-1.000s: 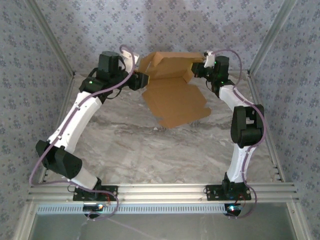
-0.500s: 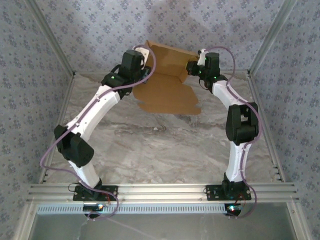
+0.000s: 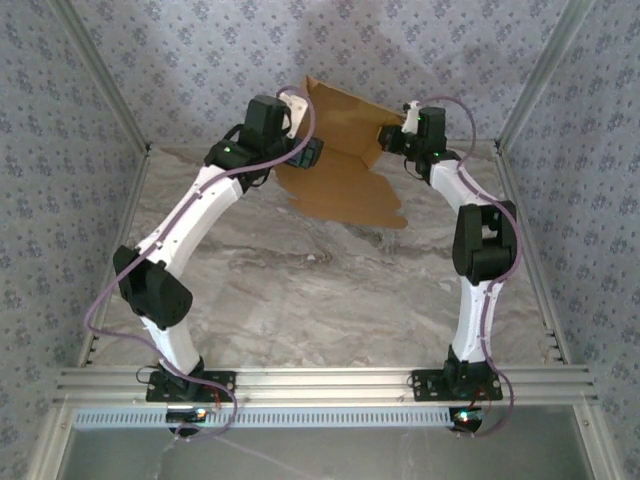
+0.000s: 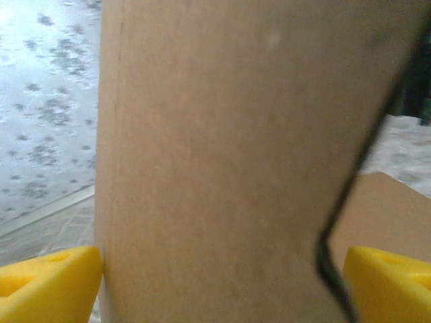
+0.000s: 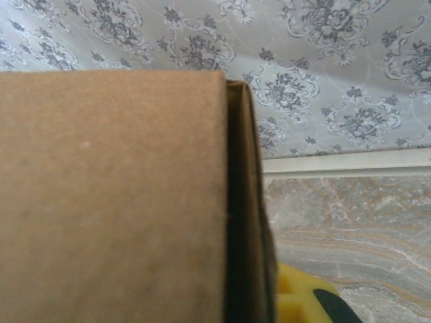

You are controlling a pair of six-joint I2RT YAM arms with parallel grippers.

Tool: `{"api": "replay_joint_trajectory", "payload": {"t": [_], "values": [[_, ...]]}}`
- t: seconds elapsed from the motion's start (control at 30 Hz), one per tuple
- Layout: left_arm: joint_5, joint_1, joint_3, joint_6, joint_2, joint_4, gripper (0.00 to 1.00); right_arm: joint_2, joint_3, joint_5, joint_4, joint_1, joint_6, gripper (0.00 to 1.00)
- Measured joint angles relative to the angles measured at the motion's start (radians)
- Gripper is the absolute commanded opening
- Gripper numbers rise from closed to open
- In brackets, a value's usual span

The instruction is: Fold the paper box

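The left tool (image 3: pixel 306 156) is released; its yellow fingers (image 4: pixel 47 282) are spread wide, with a flap of the paper box (image 3: pixel 345 190) between them; the right tool (image 3: pixel 390 136) is clenched on the raised flap's edge; below both tools the box slopes down toward the table (image 3: pixel 300 290)

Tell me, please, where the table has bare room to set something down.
The widest free patch is the marble table between the two arms, from the near edge of the paper box down to the bases. Narrow strips flank each arm's outer side. The far edge is crowded: the box, left gripper and right gripper meet there.
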Motion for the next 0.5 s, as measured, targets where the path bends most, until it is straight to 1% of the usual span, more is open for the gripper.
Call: {"api": "replay_joint_trajectory", "payload": {"t": [0.13,0.23,0.33,0.43,0.5], "values": [[0.175,0.060,-0.006,0.000,-0.055,-0.003,0.94,0.000,-0.009,-0.041,0.032,-0.034,-0.013,0.00],[0.258,0.098,-0.019,0.002,-0.113,0.003,0.94,0.000,-0.017,-0.051,0.052,-0.042,-0.031,0.00],[0.325,0.112,-0.040,0.019,-0.177,0.022,0.93,0.001,-0.025,-0.063,0.065,-0.041,-0.046,0.00],[0.391,0.133,-0.098,0.022,-0.248,0.066,0.88,0.001,-0.034,-0.083,0.083,-0.038,-0.058,0.00],[0.446,0.179,-0.147,-0.004,-0.288,0.105,0.83,0.001,-0.042,-0.097,0.100,-0.039,-0.062,0.00]]}}
